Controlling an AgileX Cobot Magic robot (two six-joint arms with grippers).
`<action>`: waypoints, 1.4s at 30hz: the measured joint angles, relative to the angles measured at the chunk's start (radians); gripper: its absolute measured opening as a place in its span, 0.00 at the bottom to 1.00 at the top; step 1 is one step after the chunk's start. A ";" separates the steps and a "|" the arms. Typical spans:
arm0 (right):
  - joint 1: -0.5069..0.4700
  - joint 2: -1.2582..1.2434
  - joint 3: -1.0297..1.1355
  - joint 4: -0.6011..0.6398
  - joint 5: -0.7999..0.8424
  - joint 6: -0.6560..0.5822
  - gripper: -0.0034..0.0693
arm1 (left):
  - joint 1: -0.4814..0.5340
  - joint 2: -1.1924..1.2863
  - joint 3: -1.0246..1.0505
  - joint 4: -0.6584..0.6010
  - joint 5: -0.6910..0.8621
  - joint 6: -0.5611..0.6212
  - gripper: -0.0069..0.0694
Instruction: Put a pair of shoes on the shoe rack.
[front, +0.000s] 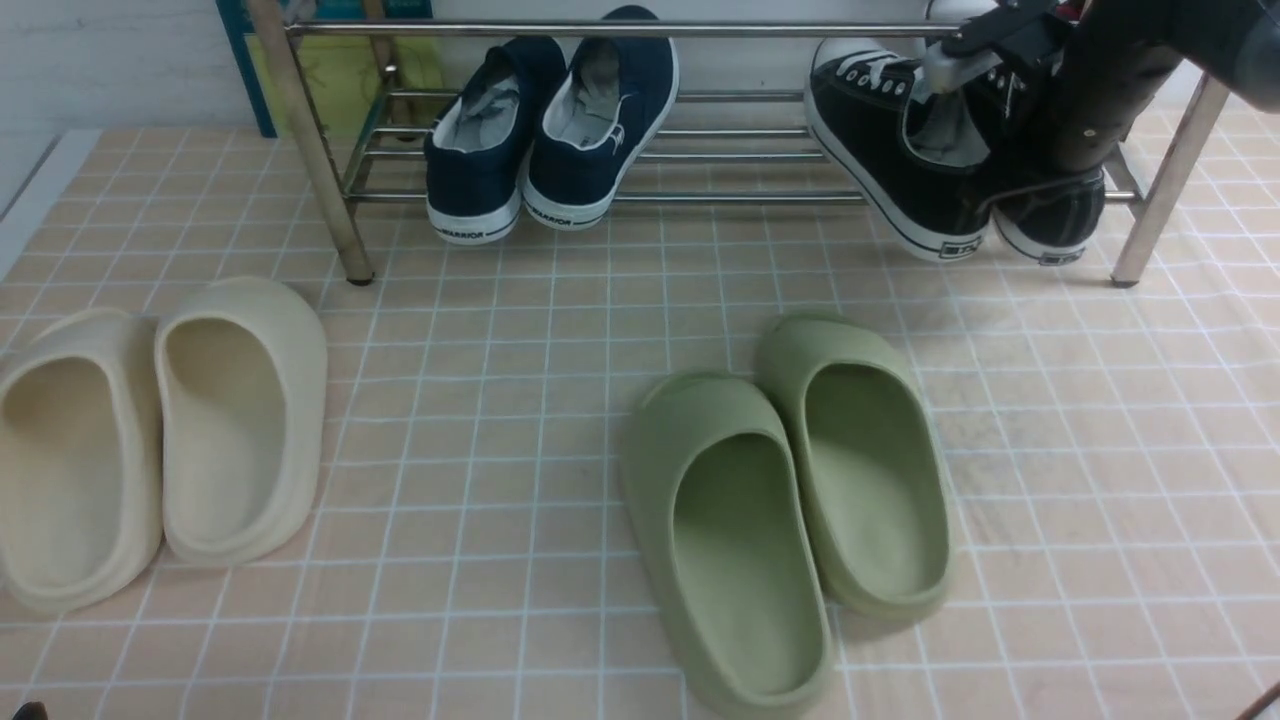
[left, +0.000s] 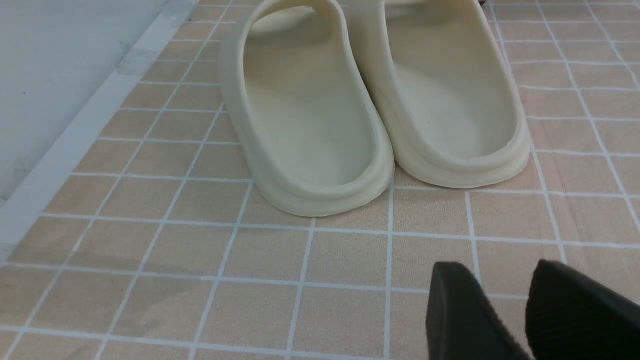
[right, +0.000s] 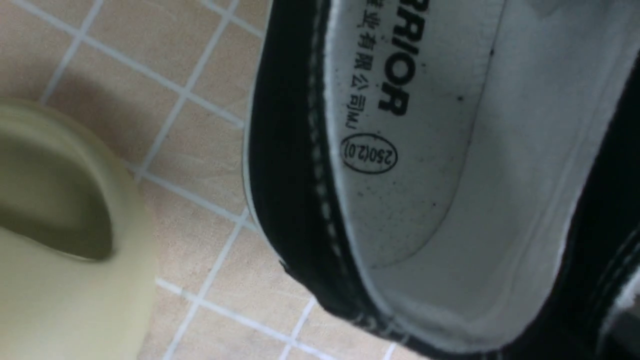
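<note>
Black sneakers (front: 900, 170) noted tilted, heels toward robot, at shoe rack's (front: 620, 28) right end, directly under right pincer (front: 950, 70); its grip cannot be told. Left pincer (left: 500, 272) released, well apart.

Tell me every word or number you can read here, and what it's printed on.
"RRIOR": insole of one of the black sneakers; its start is cut off by the picture's edge.
"250(2.0)": in an oval on that insole.
"有限公司": small print beside it; the rest is unclear.
"WARRIOR": heel soles of the navy sneakers.
Heel labels on the black sneakers: too blurred to read.
</note>
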 joint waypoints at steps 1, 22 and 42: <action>0.000 0.000 0.000 0.000 -0.005 -0.001 0.06 | 0.000 0.000 0.000 0.000 0.000 0.000 0.40; 0.000 -0.373 0.175 0.045 0.189 0.166 0.60 | 0.000 0.000 0.000 0.000 0.000 0.000 0.40; 0.000 -1.451 1.128 0.257 -0.196 0.141 0.02 | 0.000 0.000 0.000 0.000 0.000 0.000 0.40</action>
